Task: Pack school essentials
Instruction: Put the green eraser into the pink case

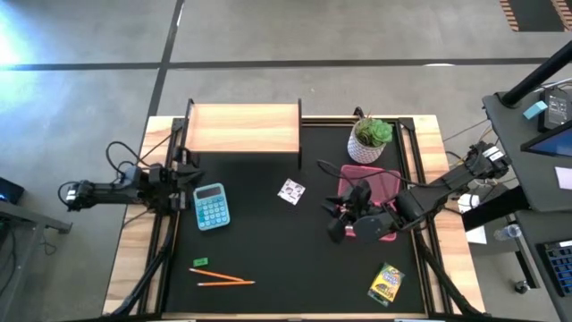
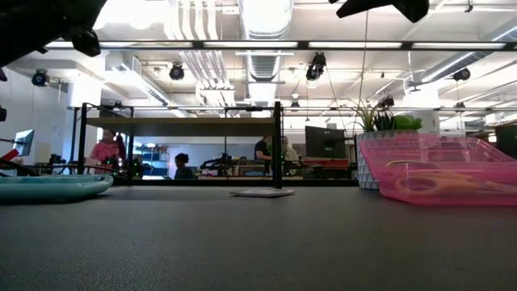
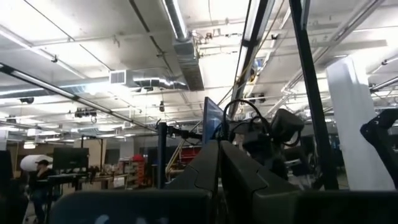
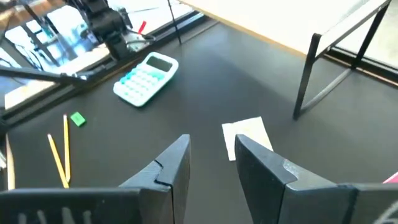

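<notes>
High view: right gripper [image 1: 340,217] over the pink bin's [image 1: 380,179] front-left edge, jaws spread, nothing between them. Left gripper [image 1: 185,199] at the table's [image 1: 268,268] left edge, fingers pressed together, beside a teal calculator [image 1: 212,206]. White patterned card [image 1: 290,190] mid-table; green eraser [image 1: 199,262] and orange pencils [image 1: 223,280] near the front edge, crayon box [image 1: 386,283] at the front-right corner. Wooden shelf [image 1: 243,127] and potted plant [image 1: 370,139] along the back edge.
</notes>
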